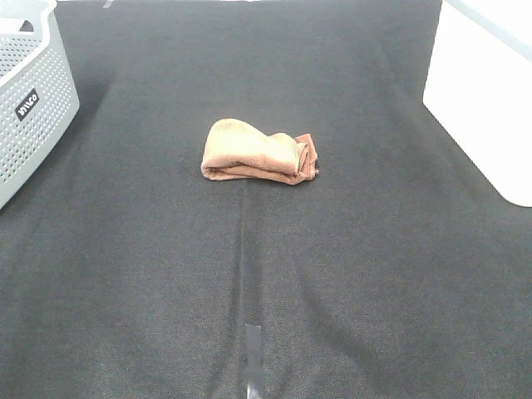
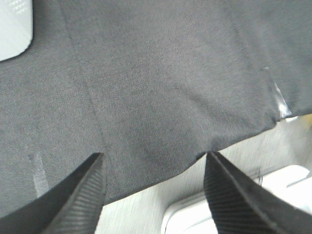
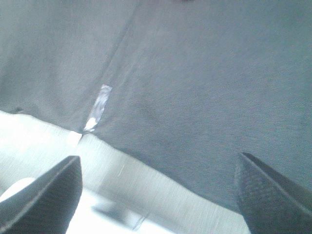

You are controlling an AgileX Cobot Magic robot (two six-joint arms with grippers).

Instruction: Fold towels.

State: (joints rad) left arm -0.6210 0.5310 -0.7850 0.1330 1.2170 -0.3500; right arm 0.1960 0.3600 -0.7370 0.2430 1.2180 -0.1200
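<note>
I saw the towel (image 1: 259, 151) lying in a soft bundle in the middle of the desk (image 1: 349, 274), on its dark cloth. Both arms were far from it, near the desk's front edge. The left gripper (image 2: 153, 195) had its jaws spread and held nothing. The right gripper (image 3: 158, 195) had its jaws spread wide, empty too. I worried that grabbing the bundle could pinch several layers together, so it would not open flat.

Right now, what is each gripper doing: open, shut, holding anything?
Left gripper: open, empty, over the dark woven table cloth.
Right gripper: open wide, empty, over the same cloth.
</note>
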